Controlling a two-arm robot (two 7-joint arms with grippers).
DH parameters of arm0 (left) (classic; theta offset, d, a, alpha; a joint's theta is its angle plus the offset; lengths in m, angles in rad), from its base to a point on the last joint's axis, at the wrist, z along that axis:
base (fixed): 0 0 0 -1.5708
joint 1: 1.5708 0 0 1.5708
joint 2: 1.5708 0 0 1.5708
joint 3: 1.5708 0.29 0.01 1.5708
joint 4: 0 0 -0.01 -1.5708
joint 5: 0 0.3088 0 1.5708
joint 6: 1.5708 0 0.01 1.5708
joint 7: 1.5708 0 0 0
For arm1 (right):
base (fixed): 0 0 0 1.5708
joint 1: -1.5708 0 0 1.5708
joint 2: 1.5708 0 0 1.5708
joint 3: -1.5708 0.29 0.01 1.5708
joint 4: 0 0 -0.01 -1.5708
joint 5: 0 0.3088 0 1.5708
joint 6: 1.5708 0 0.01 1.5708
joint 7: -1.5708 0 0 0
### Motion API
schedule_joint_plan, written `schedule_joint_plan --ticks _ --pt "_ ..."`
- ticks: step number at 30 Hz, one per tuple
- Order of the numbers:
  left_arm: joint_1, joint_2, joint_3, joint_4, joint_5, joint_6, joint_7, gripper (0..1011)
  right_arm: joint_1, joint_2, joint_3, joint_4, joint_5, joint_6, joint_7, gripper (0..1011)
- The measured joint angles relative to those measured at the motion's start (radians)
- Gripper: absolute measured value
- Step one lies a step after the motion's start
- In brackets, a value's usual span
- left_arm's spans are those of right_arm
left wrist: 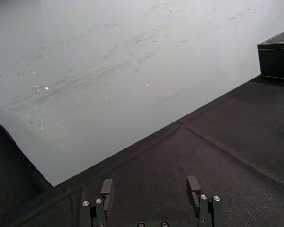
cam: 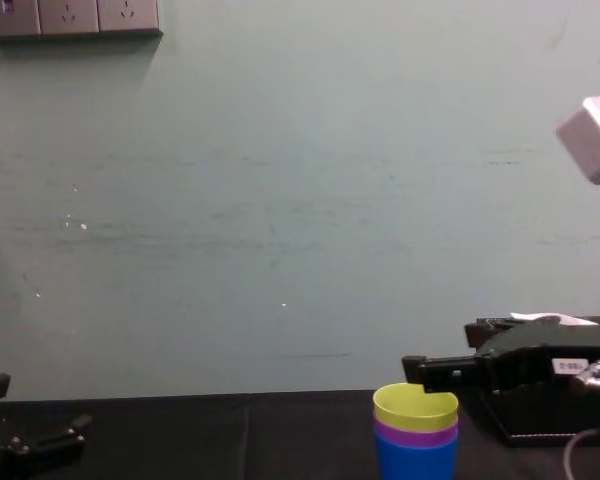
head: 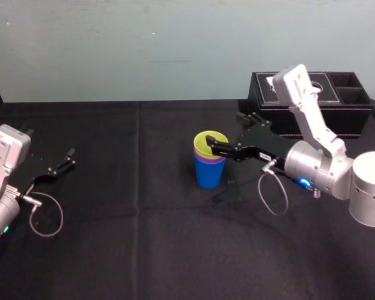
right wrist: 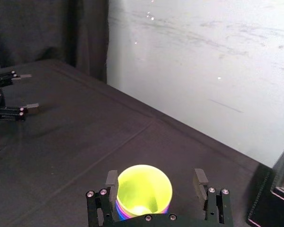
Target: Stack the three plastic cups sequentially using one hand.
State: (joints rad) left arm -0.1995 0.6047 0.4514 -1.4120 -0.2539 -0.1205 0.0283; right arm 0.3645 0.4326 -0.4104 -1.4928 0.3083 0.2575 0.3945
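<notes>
A black-clothed table (head: pixel 144 250) runs back to a pale grey-green wall (head: pixel 144 44). Near the middle of the table stands an upright nested stack of three smooth, tapered plastic tumblers. The bright blue cup (head: pixel 209 175) is at the bottom, resting on the cloth. The purple cup (head: pixel 209 160) sits inside it and shows as a narrow band. The yellow-green cup (head: pixel 207 142) is innermost and uppermost.

The right gripper (right wrist: pixel 156 178), black-jawed, reaches in from the right of the stack at rim height. Its jaws are spread: one finger lies just beside the yellow-green rim and the other stands clear on the opposite side, so the cup sits between them ungrasped.

A black rectangular tissue box (head: pixel 312 103) lies behind and to the right of the stack, close to the wall. The left gripper (left wrist: pixel 150 185) hangs low over the cloth well to the left of the stack, its jaws likewise parted and holding nothing.
</notes>
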Motion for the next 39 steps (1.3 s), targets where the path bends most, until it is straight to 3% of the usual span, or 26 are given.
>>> schedule_joint_plan --ticks 10,22,32,39 --pt "0.0 0.0 0.0 0.0 0.0 0.0 0.0 1010 -0.103 0.041 0.084 -0.066 -0.008 -0.075 -0.043 1003" --pt "0.0 0.0 0.0 0.0 0.0 0.0 0.0 1010 -0.197 0.074 0.165 -0.077 -0.003 -0.126 -0.047 1003" --pt "0.0 0.0 0.0 0.0 0.0 0.0 0.0 1010 -0.255 0.081 0.205 -0.054 0.005 -0.154 -0.041 1003" --pt "0.0 0.0 0.0 0.0 0.0 0.0 0.0 1010 -0.265 0.08 0.207 -0.045 0.005 -0.161 -0.039 1003"
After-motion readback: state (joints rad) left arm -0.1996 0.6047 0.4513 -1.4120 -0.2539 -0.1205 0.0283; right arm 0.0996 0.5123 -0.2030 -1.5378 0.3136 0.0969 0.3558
